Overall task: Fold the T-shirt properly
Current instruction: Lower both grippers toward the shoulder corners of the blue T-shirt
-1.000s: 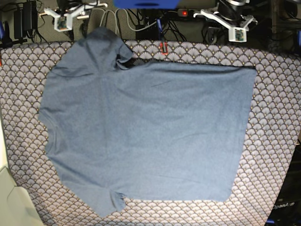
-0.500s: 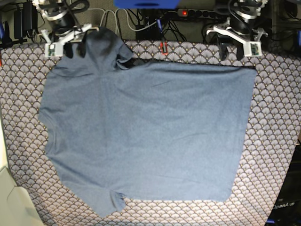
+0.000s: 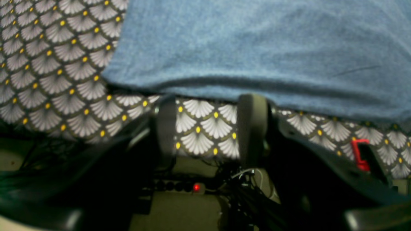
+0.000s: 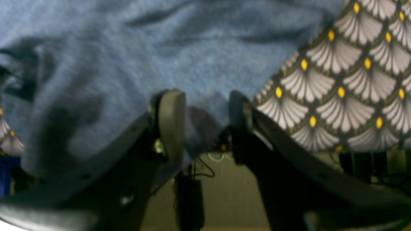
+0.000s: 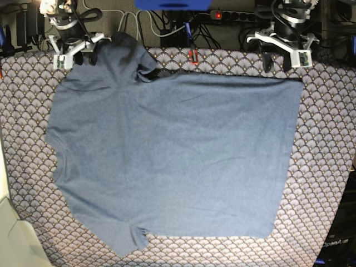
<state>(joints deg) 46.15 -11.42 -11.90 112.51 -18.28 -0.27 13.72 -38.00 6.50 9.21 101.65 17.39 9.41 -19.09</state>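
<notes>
Both grippers, left (image 5: 276, 60) and right (image 5: 88, 57), have moved in, fingers spread, beside 1 T-shirt (image 5: 172, 156).

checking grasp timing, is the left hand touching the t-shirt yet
Apart. The left wrist view shows the open left hand with patterned cover between its fingers and the T-shirt hem just beyond.

T-shirt (image 5: 172, 156): matt, softly napped heathered blue knit cloth. Table cover (image 5: 325, 150): smooth printed fabric with a fan-scale pattern. Finger pads (image 4: 171, 123) of the right gripper (image 4: 205, 122): dull, smooth olive rubber on black plastic.
</notes>
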